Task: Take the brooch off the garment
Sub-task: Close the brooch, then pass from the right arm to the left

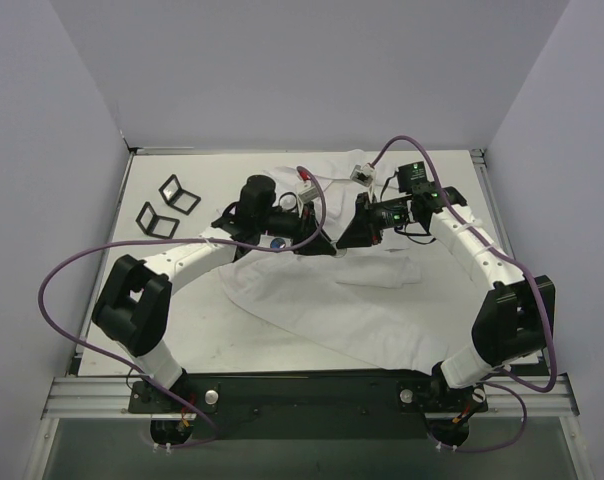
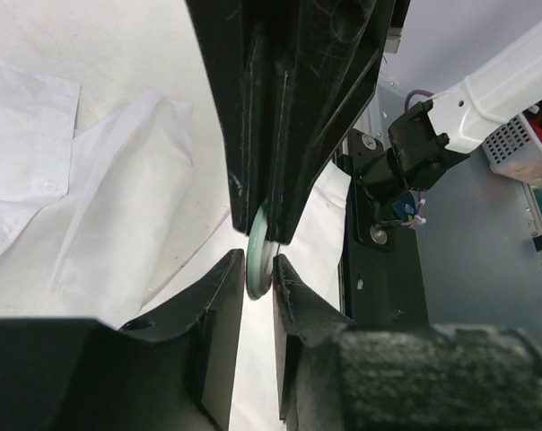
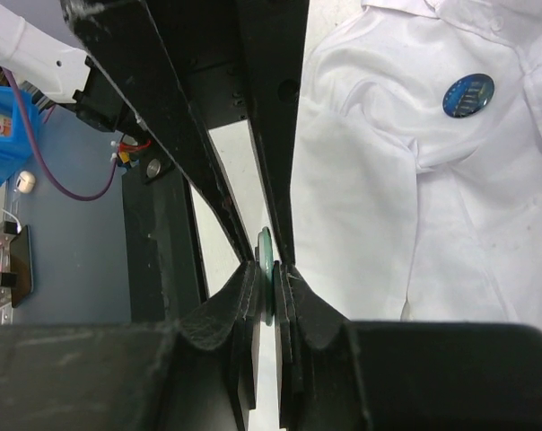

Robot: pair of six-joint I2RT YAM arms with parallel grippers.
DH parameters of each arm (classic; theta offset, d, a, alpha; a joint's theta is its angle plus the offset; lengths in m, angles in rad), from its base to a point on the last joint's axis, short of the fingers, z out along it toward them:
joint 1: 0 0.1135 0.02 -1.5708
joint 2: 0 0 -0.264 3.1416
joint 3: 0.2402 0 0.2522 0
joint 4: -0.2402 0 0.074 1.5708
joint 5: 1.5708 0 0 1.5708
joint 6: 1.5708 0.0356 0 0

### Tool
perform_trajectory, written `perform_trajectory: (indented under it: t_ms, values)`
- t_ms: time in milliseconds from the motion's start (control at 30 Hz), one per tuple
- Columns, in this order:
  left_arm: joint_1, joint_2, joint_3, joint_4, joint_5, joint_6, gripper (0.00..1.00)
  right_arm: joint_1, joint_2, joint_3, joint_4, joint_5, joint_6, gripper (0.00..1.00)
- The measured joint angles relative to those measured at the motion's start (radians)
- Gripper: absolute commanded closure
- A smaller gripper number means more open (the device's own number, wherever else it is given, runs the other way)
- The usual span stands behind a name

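Right gripper [image 3: 269, 274] clamped on a thin green disc [image 3: 266, 244], left gripper [image 2: 257, 269] close around the same disc, its grip unclear, blue brooch [image 3: 468, 95] pinned on the garment [image 1: 382, 305], spread across white table [image 1: 172, 300], pale grey walls [image 1: 302, 70].

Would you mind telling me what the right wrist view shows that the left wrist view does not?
Only the right wrist view shows the round blue brooch pinned on the shirt, and a blue container at its left edge. Only the left wrist view shows a square-cornered flap of that shirt. Both show a green disc edge-on, pinched between the fingertips of the right gripper, with those of the left gripper around it.
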Motion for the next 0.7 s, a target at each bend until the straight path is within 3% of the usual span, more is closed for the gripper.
perform_trajectory:
  t_ms: [200,700]
  values:
    - [0.034,0.0,-0.024,0.097,0.047,-0.069,0.57,-0.003,0.0,0.0,-0.003,0.001,0.002,1.0]
    - [0.034,0.0,-0.045,0.191,0.084,-0.137,0.64,-0.003,0.0,0.0,-0.004,0.001,0.004,1.0]
